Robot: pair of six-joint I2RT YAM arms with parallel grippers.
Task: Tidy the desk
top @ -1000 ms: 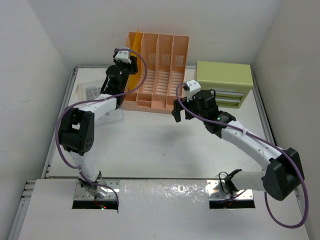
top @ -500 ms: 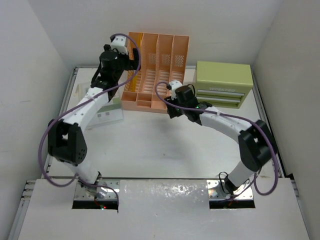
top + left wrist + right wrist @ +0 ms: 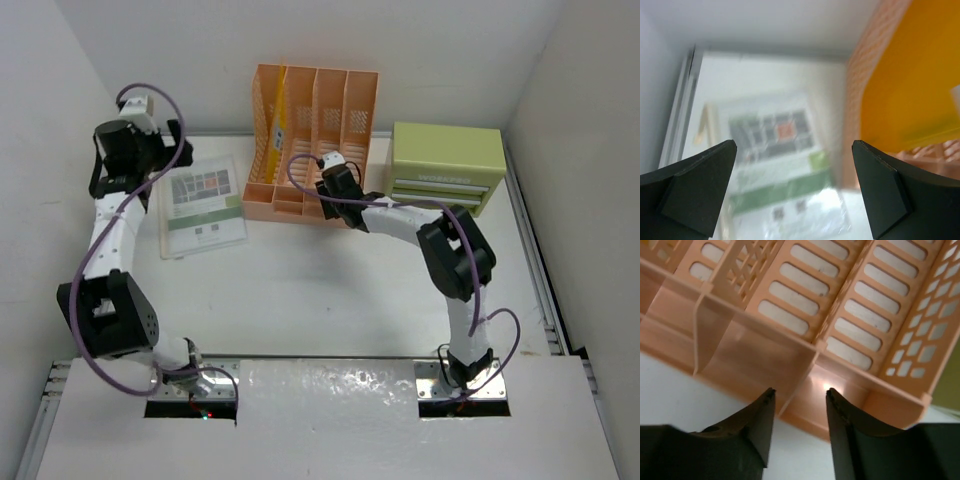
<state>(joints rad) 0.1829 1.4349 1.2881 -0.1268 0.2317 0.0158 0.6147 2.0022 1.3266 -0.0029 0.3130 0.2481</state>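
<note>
The desk (image 3: 330, 290) is a white tabletop with rails along its edges. My left gripper (image 3: 172, 150) hangs open at the back left, above a clear sleeve holding a printed sheet (image 3: 203, 205). In the left wrist view its jaws (image 3: 794, 192) stand wide apart over that blurred sheet (image 3: 780, 170), empty. A yellow folder (image 3: 283, 125) stands in the leftmost slot of the peach file rack (image 3: 330, 110). My right gripper (image 3: 330, 195) is at the rack's front edge. Its fingers (image 3: 800, 392) stand narrowly apart on either side of a divider (image 3: 796, 390), touching nothing that I can see.
A green drawer box (image 3: 445, 160) stands at the back right, beside the rack. White walls close in the desk on three sides. In the left wrist view the yellow folder (image 3: 910, 85) and the rack's wall (image 3: 860, 90) are close on the right.
The left gripper opened, let go of the yellow folder in the rack and swung left over the sheet. The right arm reached left to the rack's front and its jaws narrowed.
</note>
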